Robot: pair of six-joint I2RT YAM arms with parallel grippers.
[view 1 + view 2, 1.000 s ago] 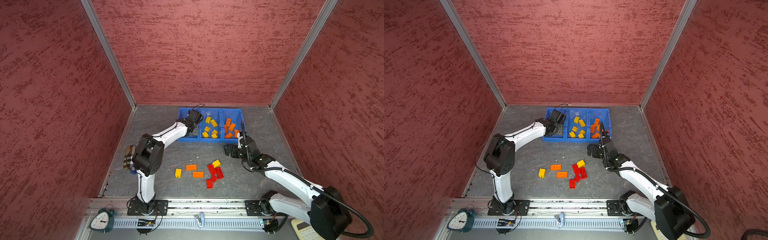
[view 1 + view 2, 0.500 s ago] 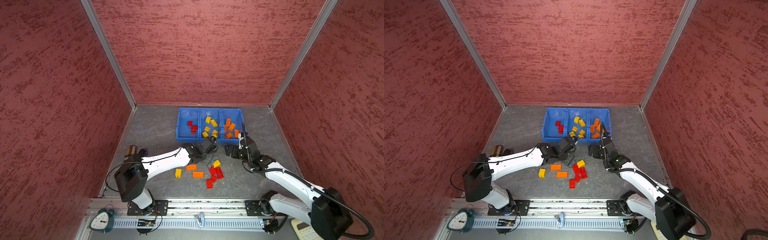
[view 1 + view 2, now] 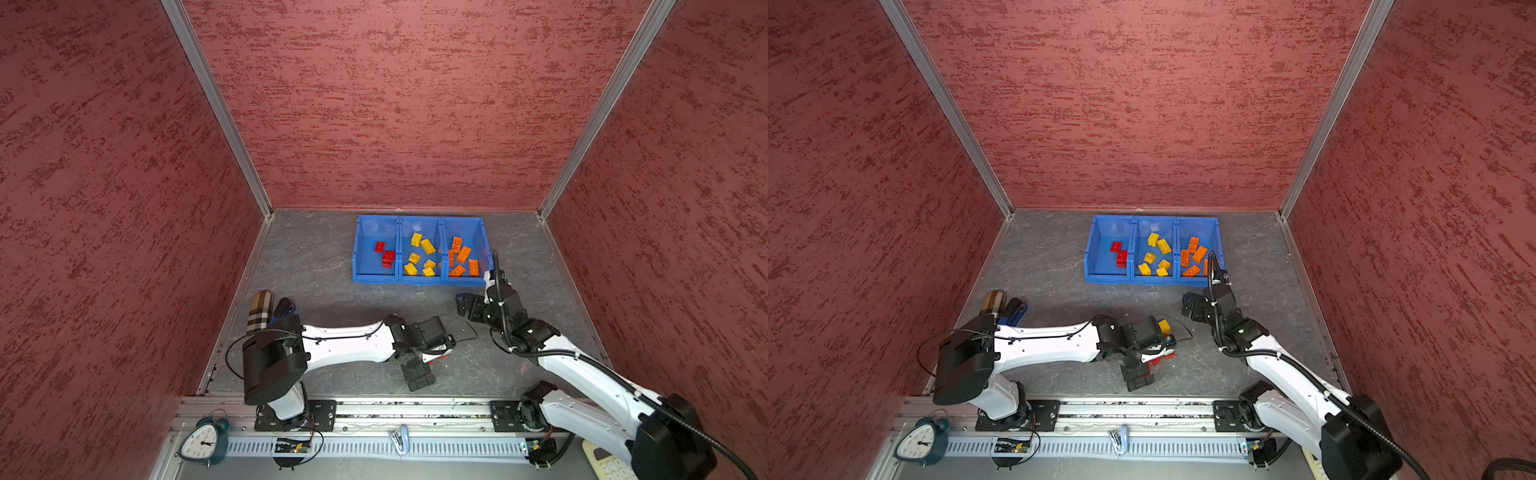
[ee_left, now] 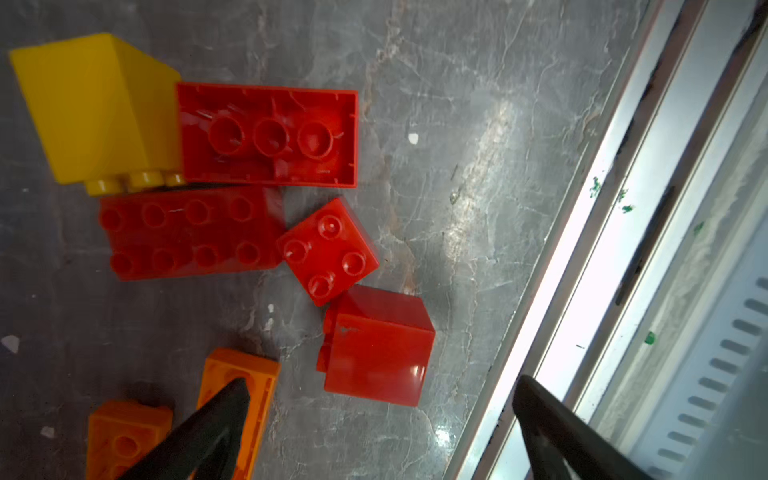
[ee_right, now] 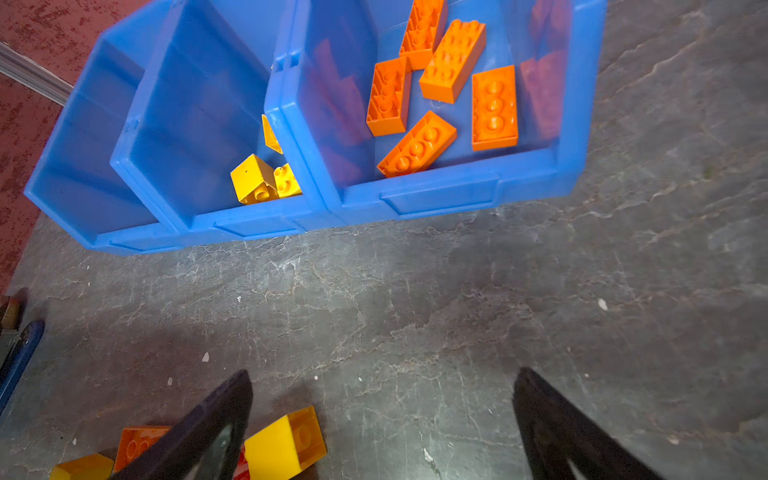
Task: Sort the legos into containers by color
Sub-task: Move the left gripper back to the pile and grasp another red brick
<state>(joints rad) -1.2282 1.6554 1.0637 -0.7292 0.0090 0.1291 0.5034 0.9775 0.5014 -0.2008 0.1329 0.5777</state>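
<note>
The containers stand at the back in both top views, holding red legos, yellow legos and orange legos in separate bins. My left gripper hangs open over the loose pile near the front rail. A red brick on its side lies just ahead of its fingers. Beyond lie a square red brick, two oblong red ones, a yellow one and orange ones. My right gripper is open and empty before the bins.
The left arm hides most of the loose pile in both top views; a yellow brick peeks out. A metal rail runs along the front. A plaid roll and blue stapler sit at the left wall, an alarm clock at the front left.
My left gripper left the left bin, swung back over the loose pile toward the front rail, and opened wide. Red bricks now show in that bin. The right arm stayed put.
</note>
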